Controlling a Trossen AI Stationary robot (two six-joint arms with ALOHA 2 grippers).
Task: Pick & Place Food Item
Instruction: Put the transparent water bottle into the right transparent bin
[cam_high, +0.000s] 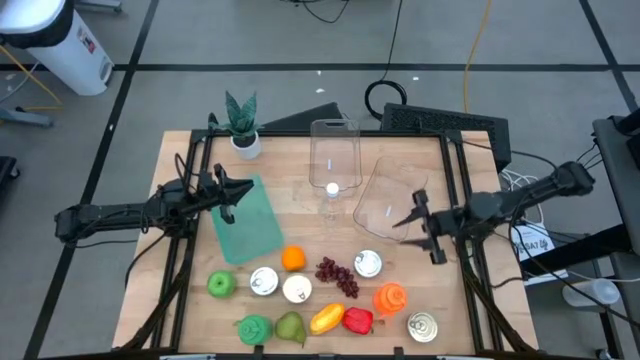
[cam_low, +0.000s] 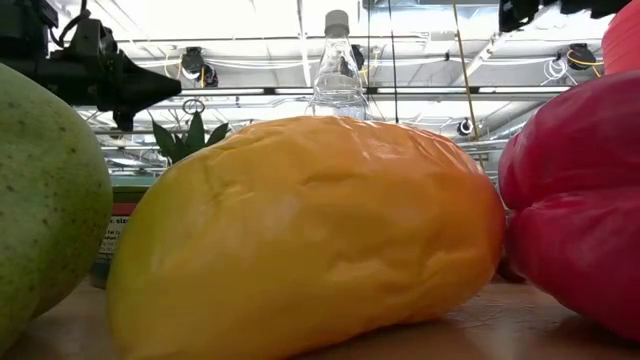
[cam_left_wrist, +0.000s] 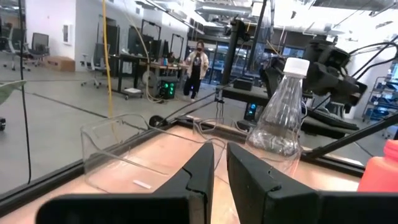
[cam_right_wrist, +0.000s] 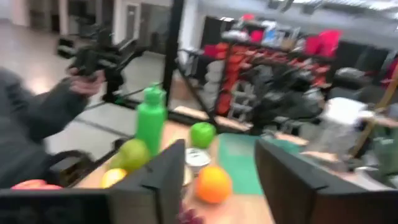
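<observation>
right claw (cam_high: 414, 222) open – above table (cam_high: 300, 235) | left claw (cam_high: 233, 192) closed

Fruit filling the frame at worktop level

A yellow-orange mango (cam_low: 310, 240) lies on the wooden worktop (cam_low: 500, 325), with a green fruit (cam_low: 45, 200) close on one side and a red pepper (cam_low: 575, 200) touching it on the other. A dark hand (cam_low: 150, 88) hangs above the green fruit, with a clear bottle (cam_low: 337, 70) and plant leaves (cam_low: 190, 140) beyond it.

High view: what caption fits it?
Two grippers hover above a wooden table spread with toy food.
</observation>
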